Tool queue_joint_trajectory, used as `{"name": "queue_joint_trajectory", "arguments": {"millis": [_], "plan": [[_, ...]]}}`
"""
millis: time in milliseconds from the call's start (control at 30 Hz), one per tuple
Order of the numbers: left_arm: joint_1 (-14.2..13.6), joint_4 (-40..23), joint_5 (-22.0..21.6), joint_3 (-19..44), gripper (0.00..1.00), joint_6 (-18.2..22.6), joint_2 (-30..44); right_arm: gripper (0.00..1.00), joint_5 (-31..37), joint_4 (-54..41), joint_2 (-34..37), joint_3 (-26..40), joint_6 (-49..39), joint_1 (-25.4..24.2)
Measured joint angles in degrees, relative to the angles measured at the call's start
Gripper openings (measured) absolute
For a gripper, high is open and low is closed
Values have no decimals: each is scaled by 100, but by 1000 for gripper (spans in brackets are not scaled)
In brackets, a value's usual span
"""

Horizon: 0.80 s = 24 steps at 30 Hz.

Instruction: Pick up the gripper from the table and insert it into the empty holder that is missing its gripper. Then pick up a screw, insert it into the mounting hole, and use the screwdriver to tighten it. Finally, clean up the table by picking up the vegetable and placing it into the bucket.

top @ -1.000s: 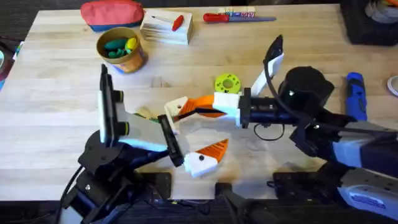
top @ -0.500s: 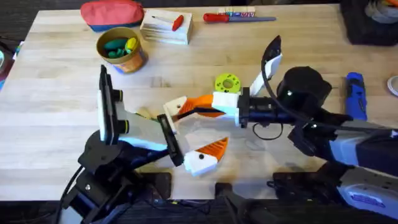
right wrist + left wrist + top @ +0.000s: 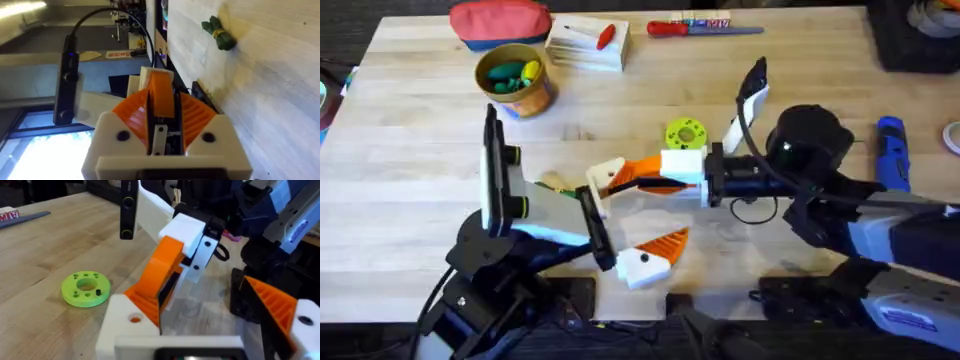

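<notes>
My right gripper [image 3: 658, 172] is opening to let go of the orange ribbed gripper [image 3: 161, 95], with its lower end against the white holder [image 3: 131, 325] on my left arm's far finger. I cannot tell whether the wedge [image 3: 159, 275] is fully seated. My left gripper [image 3: 625, 220] is open, and its near finger [image 3: 646, 262] carries its own orange pad. The green vegetable [image 3: 218, 34] lies on the table [image 3: 420, 150], partly hidden behind the left arm. The yellow bucket [image 3: 515, 80] stands at the back left. The blue screwdriver [image 3: 892, 150] lies far right.
A green ring disc [image 3: 86, 288] sits just beyond the grippers, with a small black piece in one hole; I cannot tell if it is a screw. A red pouch [image 3: 500, 20], a white box [image 3: 588, 44] and a red-handled screwdriver [image 3: 695, 28] line the far edge.
Both arms have shifted only slightly. The right gripper is now opening to let go of the orange wedge at the left arm's holder.
</notes>
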Motion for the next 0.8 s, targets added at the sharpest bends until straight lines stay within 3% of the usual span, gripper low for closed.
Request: {"name": "queue_joint_trajectory", "arguments": {"millis": [167, 333, 667, 733, 800], "plan": [[-13, 2, 112, -2, 986, 64, -11, 423, -129, 43, 32, 0, -12, 2], [-83, -2, 297, -2, 986, 108, -13, 453, -282, 38, 47, 0, -41, 52], [-83, -4, 395, -1, 986, 127, -11, 629, -365, 551, 51, 0, -42, -31], [-83, -4, 407, -2, 986, 128, -12, 692, -374, 554, 51, 0, -41, -85], [-83, -4, 409, -2, 987, 130, -13, 816, -378, 555, 51, 0, -42, -151]]}}
